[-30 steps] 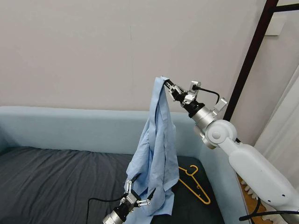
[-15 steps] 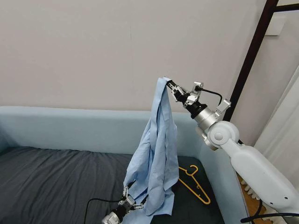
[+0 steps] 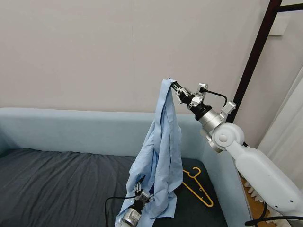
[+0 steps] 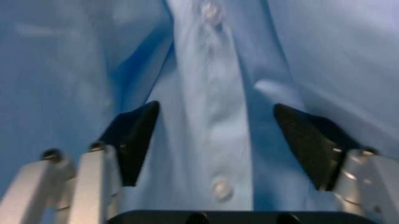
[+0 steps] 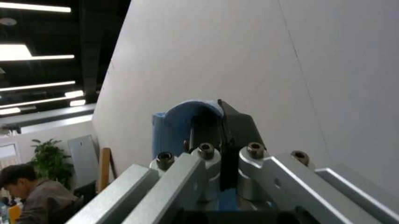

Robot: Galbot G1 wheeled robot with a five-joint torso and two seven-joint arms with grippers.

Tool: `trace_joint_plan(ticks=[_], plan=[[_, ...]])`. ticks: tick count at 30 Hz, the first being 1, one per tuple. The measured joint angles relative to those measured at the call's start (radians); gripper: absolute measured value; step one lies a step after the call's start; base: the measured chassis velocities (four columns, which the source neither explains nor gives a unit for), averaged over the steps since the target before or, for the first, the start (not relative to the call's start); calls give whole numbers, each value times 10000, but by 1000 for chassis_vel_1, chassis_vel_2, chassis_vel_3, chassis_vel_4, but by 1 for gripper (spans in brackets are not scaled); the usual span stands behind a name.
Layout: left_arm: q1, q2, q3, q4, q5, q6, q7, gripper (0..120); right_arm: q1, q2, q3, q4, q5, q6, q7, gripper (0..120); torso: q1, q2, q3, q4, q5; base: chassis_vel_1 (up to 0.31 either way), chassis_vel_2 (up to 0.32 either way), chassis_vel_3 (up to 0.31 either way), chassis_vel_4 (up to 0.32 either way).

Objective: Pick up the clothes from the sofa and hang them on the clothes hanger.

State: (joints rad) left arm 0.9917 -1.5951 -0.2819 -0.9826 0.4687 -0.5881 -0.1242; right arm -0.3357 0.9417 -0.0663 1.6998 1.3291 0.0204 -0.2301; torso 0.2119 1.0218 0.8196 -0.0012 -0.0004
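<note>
Hanging straight down from the right gripper (image 3: 174, 86), which is clamped on its top edge, the blue shirt (image 3: 161, 151) runs vertically, its lower buttoned front lying between the spread fingers of the left gripper (image 3: 140, 195) directly beneath.

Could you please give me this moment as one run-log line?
right gripper: shut on shirt, held high | left gripper: open at shirt's lower front | hanger: lying on sofa
</note>
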Motion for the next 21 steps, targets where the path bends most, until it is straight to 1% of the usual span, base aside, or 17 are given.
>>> trace_joint_plan(ticks=[1,2,6,7,10,11,14,16,17,18,19,20,21], plan=[[37,-103,32,-25,9,16,-69,65,-15,5,0,2,0,0,-7,0,0,0,0,-1,0,0,0,0,0],[37,-103,32,-25,9,16,-69,65,-15,5,0,2,0,0,-7,0,0,0,0,-1,0,0,0,0,0],[274,-59,140,-361,-5,16,-150,48,-63,-2,18,22,-1,0,-19,0,0,0,-1,1,0,0,0,0,0],[274,-59,140,-361,-5,16,-150,48,-63,-2,18,22,-1,0,-19,0,0,0,-1,1,0,0,0,0,0],[423,66,167,-573,-64,-8,-158,33,-70,0,22,19,-6,0,-20,0,-1,0,-1,1,0,0,0,0,0],[423,66,167,-573,-64,-8,-158,33,-70,0,22,19,-6,0,-20,0,-1,0,-1,1,0,0,0,0,0],[438,114,171,-590,-226,-84,-158,19,-65,20,15,-8,-10,0,-20,0,0,0,0,1,-1,0,0,0,0],[399,106,173,-523,-356,-141,-151,12,-57,32,-4,-50,-23,4,-20,0,0,0,-1,1,-2,0,0,0,0],[399,106,173,-523,-356,-141,-151,12,-57,32,-4,-50,-23,4,-20,0,0,0,-1,1,-2,0,0,0,0],[389,103,171,-507,-431,-185,-136,6,-55,34,-12,-82,-44,12,-20,0,0,0,-1,1,-2,0,0,0,0],[405,122,178,-548,-537,-240,-110,3,-50,33,-19,-137,-85,26,-12,0,0,0,0,0,-3,0,0,0,0],[465,200,227,-693,-679,-292,-46,0,-37,31,-26,-206,-161,47,21,0,0,0,-1,-1,-4,0,0,0,0],[602,376,327,-1014,-946,-384,119,0,-6,27,-35,-312,-301,73,145,0,0,0,-1,-1,-3,0,0,0,0]])
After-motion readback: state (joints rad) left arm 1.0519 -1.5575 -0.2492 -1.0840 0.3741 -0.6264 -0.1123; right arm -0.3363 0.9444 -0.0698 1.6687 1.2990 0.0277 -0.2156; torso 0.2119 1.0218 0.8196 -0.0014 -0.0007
